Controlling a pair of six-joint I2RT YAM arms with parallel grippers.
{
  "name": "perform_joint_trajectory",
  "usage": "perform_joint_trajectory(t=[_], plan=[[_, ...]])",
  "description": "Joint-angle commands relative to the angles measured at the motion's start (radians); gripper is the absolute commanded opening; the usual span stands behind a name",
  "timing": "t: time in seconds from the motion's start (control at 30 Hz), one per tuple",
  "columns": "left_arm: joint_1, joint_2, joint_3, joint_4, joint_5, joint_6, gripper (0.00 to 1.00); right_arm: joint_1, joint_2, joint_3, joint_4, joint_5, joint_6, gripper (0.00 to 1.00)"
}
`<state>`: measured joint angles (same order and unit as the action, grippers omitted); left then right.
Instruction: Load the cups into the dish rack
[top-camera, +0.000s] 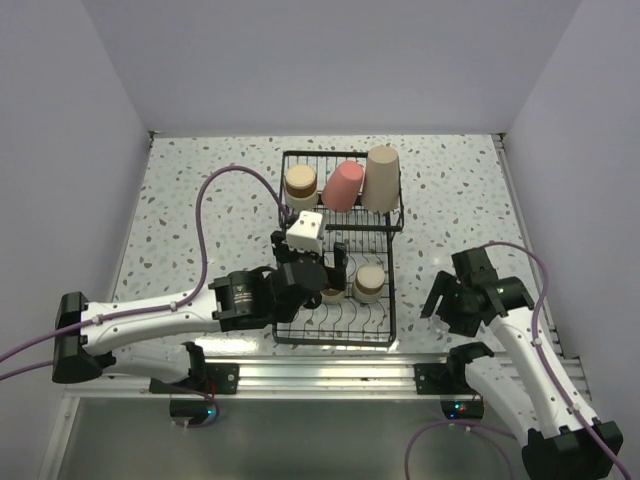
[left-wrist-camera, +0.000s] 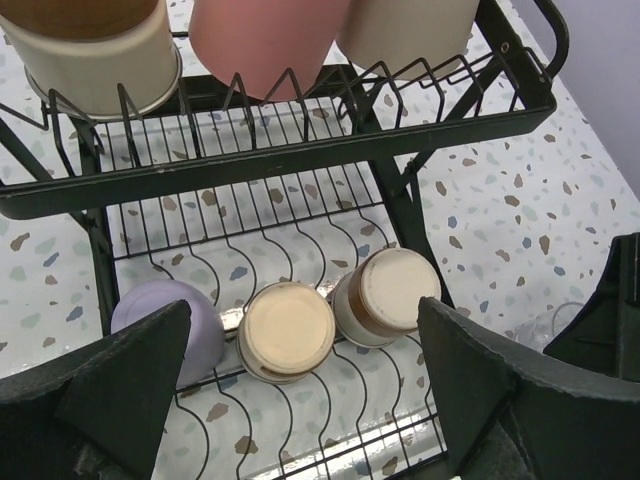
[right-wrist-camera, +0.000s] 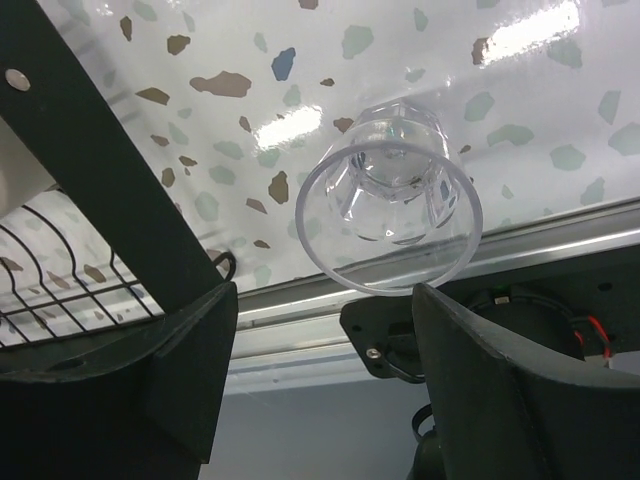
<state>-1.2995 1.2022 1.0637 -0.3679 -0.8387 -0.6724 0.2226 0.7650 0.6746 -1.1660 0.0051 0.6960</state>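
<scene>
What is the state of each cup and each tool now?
beige cup: upper basket
pink cup: upper basket
first tan cup: upper basket
lavender cup: lower section
second tan cup: lower section
third tan cup: lower section
clear glass: on table, not loaded
left tool: open
right tool: open

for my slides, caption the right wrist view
Open right hand facing the clear glass, which stands upright on the speckled table beside the dish rack.
</scene>
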Motion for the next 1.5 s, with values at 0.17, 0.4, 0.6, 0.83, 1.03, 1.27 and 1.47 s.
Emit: perform_joint_trajectory(t=[0.17, 0.4, 0.6, 0.83, 1.03, 1.27, 1.47], plan=[[-0.007, -0.035, -0.016, -0.039, -0.048, -0.050, 0.98, 0.006, 0.033, 0.100, 0.085, 0.032, 0.013, 0.73], [-0.007, -0.009, -0.007, -0.019, -0.045, -0.042, 0.98, 0.004, 0.042, 0.108, 0.114, 0.013, 0.025, 0.73], [-0.007, -0.007, -0.005, -0.006, -0.045, -0.044, 0.98, 0.006, 0.082, 0.060, 0.155, 0.030, 0.020, 0.73], [-0.007, 0.014, 0.002, -0.003, -0.028, -0.044, 0.98, 0.008, 0.157, -0.001, 0.233, 0.041, 0.042, 0.66], [-0.007, 0.011, -0.001, -0.017, -0.025, -0.059, 0.98, 0.020, 0.204, -0.004, 0.252, 0.058, 0.054, 0.50], [-0.009, -0.007, -0.001, -0.054, -0.031, -0.082, 0.97, 0.049, 0.261, -0.018, 0.269, 0.078, 0.060, 0.40], [-0.009, -0.038, -0.021, -0.074, -0.039, -0.108, 0.97, 0.063, 0.255, -0.027, 0.272, 0.082, 0.063, 0.17]])
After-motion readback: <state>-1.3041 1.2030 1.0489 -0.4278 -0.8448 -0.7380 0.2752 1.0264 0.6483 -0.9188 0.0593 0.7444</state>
